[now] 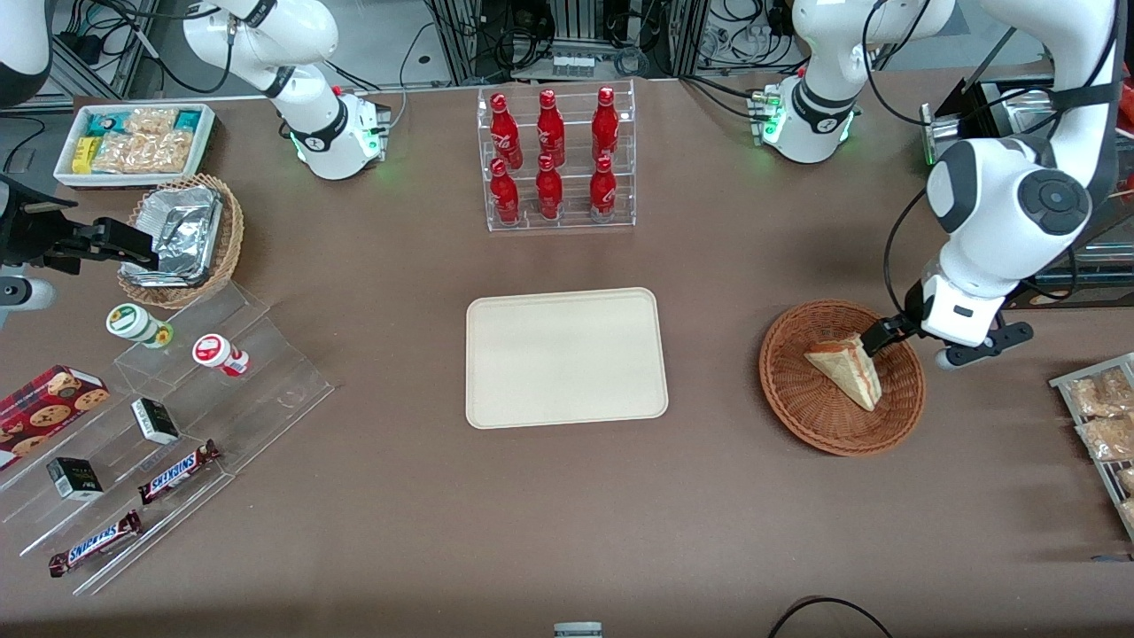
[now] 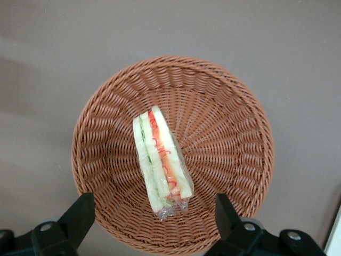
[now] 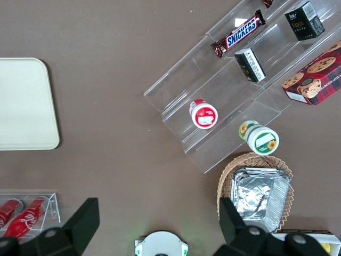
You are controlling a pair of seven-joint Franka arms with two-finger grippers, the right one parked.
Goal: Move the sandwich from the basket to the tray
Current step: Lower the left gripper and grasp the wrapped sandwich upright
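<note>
The sandwich (image 1: 846, 365), a pale wedge in clear wrap with red and green filling, lies in the reddish-brown wicker basket (image 1: 797, 416) toward the working arm's end of the table. My gripper (image 1: 875, 338) hovers well above the basket's rim, open, with nothing between its fingers. In the left wrist view the sandwich (image 2: 161, 160) lies across the middle of the basket (image 2: 234, 112), and its wrapped tip points into the gap of the gripper (image 2: 153, 217). The cream tray (image 1: 567, 357) sits bare at the table's middle, beside the basket; a corner of the tray (image 3: 24, 104) shows in the right wrist view.
A clear rack of red bottles (image 1: 558, 159) stands farther from the front camera than the tray. A wire rack of snack packets (image 1: 1103, 416) lies past the basket at the working arm's end. Acrylic steps with snacks (image 1: 168, 390), a tan foil basket (image 1: 186, 235) and a white bin (image 1: 133, 142) lie toward the parked arm's end.
</note>
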